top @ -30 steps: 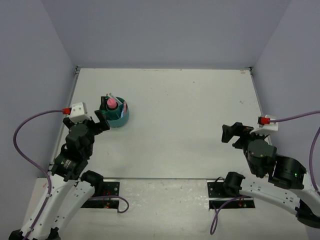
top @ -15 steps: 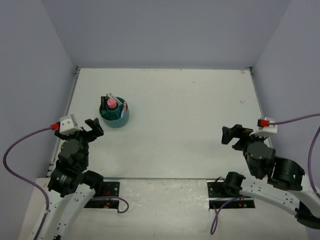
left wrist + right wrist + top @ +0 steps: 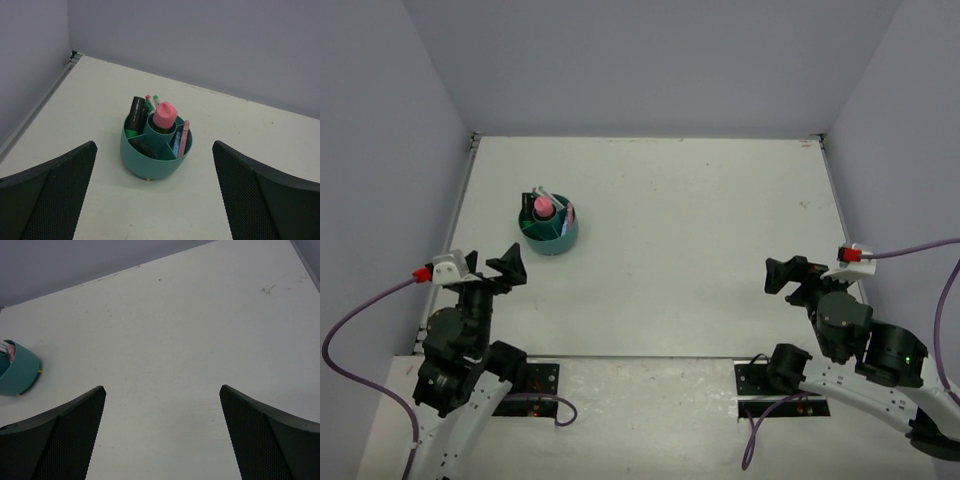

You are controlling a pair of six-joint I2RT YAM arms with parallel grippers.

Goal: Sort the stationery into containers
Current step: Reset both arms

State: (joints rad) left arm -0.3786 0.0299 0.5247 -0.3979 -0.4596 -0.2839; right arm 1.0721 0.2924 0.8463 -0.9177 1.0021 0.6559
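The round teal organiser [image 3: 550, 232] stands on the table's left side; it also shows in the left wrist view [image 3: 155, 159] and at the left edge of the right wrist view [image 3: 19, 376]. Its compartments hold a pink stubby tube [image 3: 164, 114], a dark green highlighter [image 3: 135, 111], pink and blue clips [image 3: 182, 138], thin white pens [image 3: 150, 101] and a black handle [image 3: 142, 149]. My left gripper [image 3: 492, 268] is open and empty, near the front left, short of the organiser. My right gripper [image 3: 790, 275] is open and empty at the front right.
The white table [image 3: 690, 230] is bounded by lavender walls at the back and both sides. A raised rail [image 3: 45, 95] runs along the table's left edge. Purple cables trail from both wrists.
My left arm has drawn back from the organiser toward the near edge and to the left. My right arm has sunk back slightly. The organiser has not moved.
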